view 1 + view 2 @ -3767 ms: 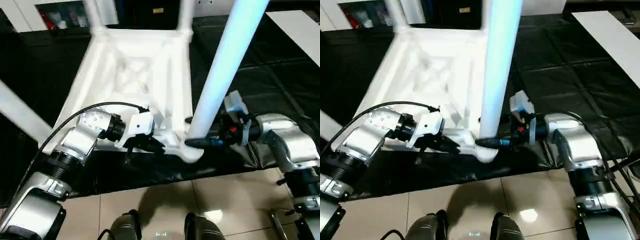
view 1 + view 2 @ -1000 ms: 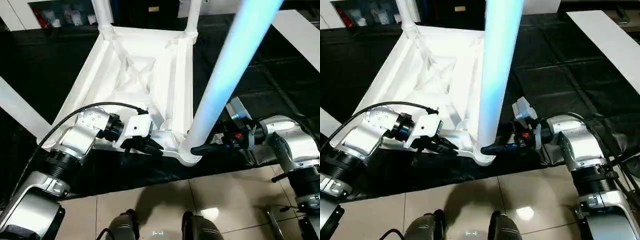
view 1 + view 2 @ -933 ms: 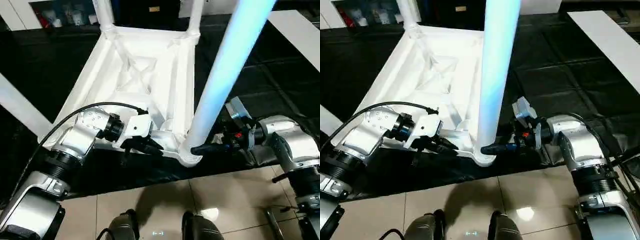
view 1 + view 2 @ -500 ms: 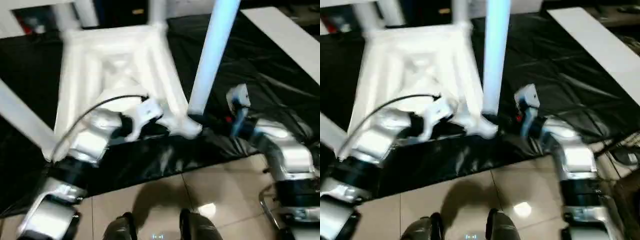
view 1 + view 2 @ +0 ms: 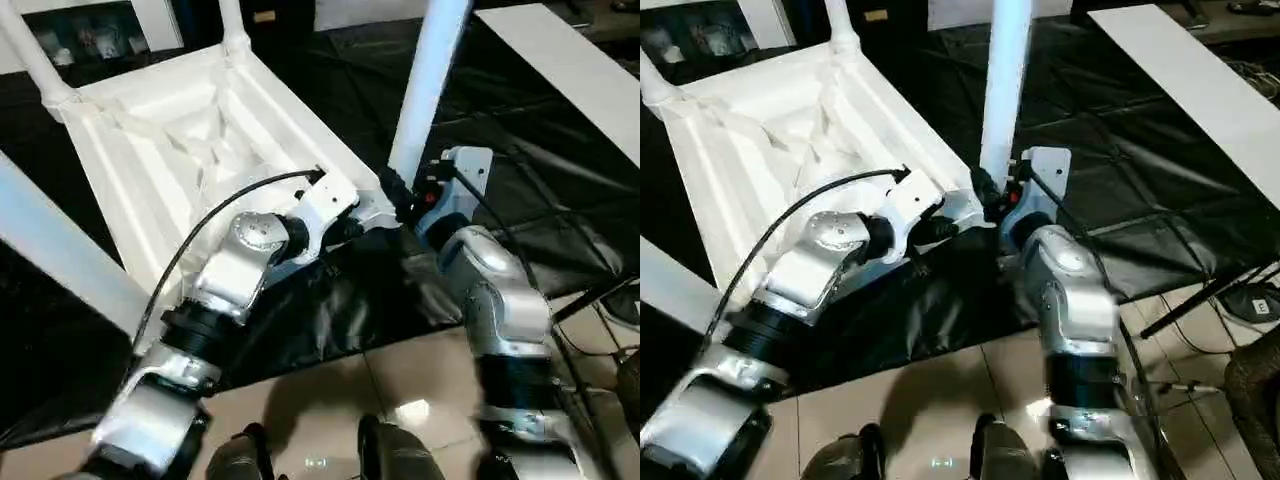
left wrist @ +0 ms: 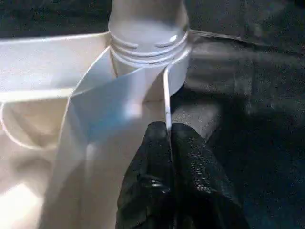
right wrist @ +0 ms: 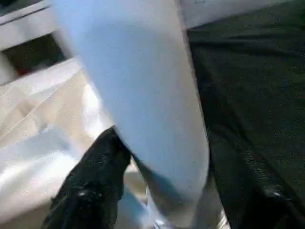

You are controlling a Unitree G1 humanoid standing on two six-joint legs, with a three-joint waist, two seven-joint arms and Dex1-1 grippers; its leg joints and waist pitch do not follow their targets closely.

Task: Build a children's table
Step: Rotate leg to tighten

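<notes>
The table top [image 5: 180,150] lay inverted on the worktop [image 5: 560,150], sockets up. The left tool [image 6: 169,143], clenched on a rib [image 6: 166,100], steadied it. The right tool [image 7: 157,181] straddled the leg [image 5: 425,85] at its socket; actual grip cannot be told.

text on table parts: none readable
labels/brands on robot arms: none readable
shelf items at back: too blurry to read
signs/nos.: none anywhere i can see
</notes>
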